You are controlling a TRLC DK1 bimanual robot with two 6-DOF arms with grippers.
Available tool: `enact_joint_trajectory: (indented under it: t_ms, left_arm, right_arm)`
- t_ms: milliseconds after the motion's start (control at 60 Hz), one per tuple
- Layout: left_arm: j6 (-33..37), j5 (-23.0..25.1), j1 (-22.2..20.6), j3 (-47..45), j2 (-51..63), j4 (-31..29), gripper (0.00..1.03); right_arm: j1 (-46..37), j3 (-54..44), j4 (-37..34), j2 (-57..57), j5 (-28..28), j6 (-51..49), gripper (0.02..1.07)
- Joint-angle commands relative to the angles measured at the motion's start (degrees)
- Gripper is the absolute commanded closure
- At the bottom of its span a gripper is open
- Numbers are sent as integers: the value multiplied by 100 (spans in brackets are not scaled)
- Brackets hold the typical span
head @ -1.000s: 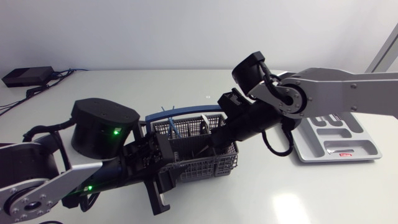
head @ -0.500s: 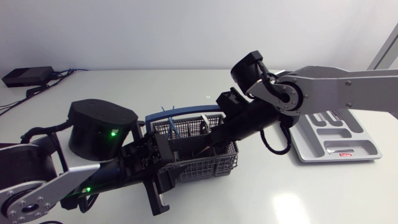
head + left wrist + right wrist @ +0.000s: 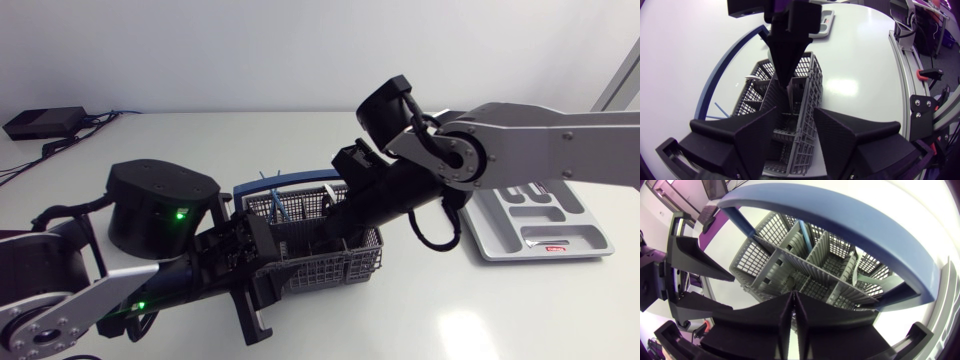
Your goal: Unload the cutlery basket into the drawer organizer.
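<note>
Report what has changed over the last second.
The right gripper, shut, slid toward the left gripper. Nothing was visibly taken hold of or let go. The left gripper stays clamped on the basket's end; the drawer organizer has not moved.

Silver-grey links and round black joints on the right arm, with a black cable looped below the wrist. Bulky black housing and a pale link on the left arm, dotted with two small green lights. Matte black, broad and wedge-fingered: left gripper and right gripper.
</note>
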Motion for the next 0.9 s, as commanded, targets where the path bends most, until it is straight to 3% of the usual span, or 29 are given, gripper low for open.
enact_joint_trajectory:
  t_ms: [0,183,383,467,717,883]
  left_arm:
    - [139,-16,-51,-173,-60,40,50]
    - [157,-113,-51,-252,-174,40,50]
    - [95,-148,-15,-235,-447,14,49]
    - [-54,-148,-7,-173,-693,-13,45]
    - [-625,-122,116,240,-1044,5,43]
    - [-1056,-69,239,811,-693,242,43]
  right_arm:
    - [135,25,-49,-185,288,-158,101]
    - [794,385,-506,-748,1202,-492,101]
    - [777,350,-770,-1337,1220,-606,101]
    - [487,236,-867,-1776,877,-606,101]
    - [-1254,-133,-867,-3033,-1039,-589,101]
    - [-1939,-450,-172,-3279,-1874,-211,101]
